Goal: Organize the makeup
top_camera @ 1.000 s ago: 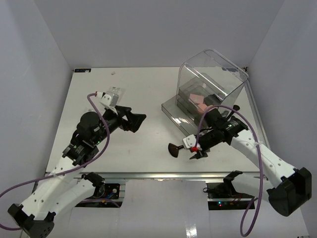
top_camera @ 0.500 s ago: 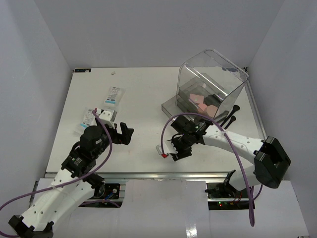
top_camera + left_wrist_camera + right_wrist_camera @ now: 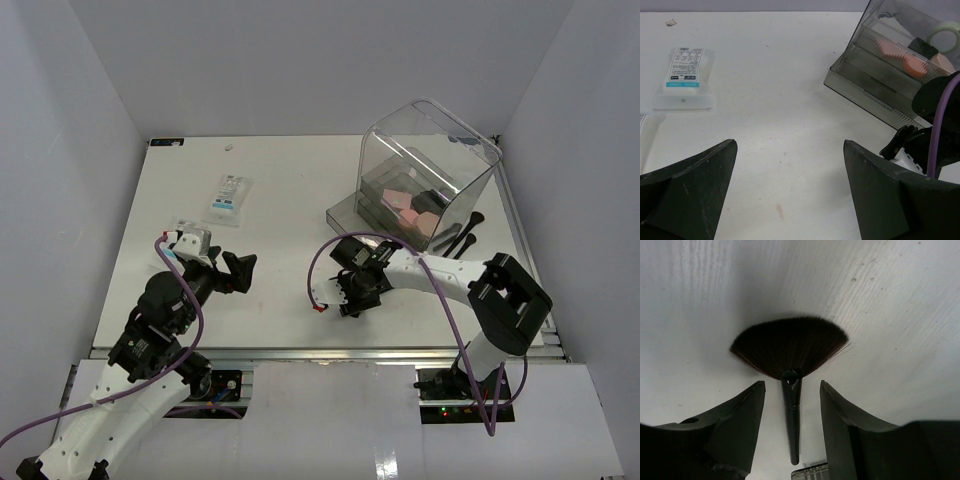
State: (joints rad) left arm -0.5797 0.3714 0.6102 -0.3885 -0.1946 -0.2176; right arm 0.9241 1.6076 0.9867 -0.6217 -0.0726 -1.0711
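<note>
The black fan brush (image 3: 791, 392) is laid flat on the white surface (image 3: 290, 170), close to the near edge and about midway along it, off the near left corner of the clear plastic box (image 3: 430, 160). Its bristles are spread in a fan pointing away from the right wrist camera, and its thin handle runs back toward that camera. The right gripper (image 3: 791, 385) is lowered over the brush, with one finger on each side of the handle just behind the bristles. The jaws are parted, and bare surface is seen between each finger and the handle, so nothing is gripped. In the top view the brush is hidden beneath this gripper. Pink sponge blocks (image 3: 405, 203) are contained in the clear plastic box, which stands toward the far right corner of the surface. A low drawer (image 3: 352, 222) is seen projecting from the side of the box that faces the middle of the surface. Thin black brushes (image 3: 462, 230) are laid just beside the box, between it and the right edge. A printed packet (image 3: 228, 193) is laid flat in the far left part of the surface, well apart from the fan brush. A second packet (image 3: 182, 222) is placed nearer the left edge and is partly covered by the left wrist in the top view. The left gripper (image 3: 789, 145) is held over the left half of the surface, toward the near edge. Its jaws are spread wide, and only bare surface is seen between them.
</note>
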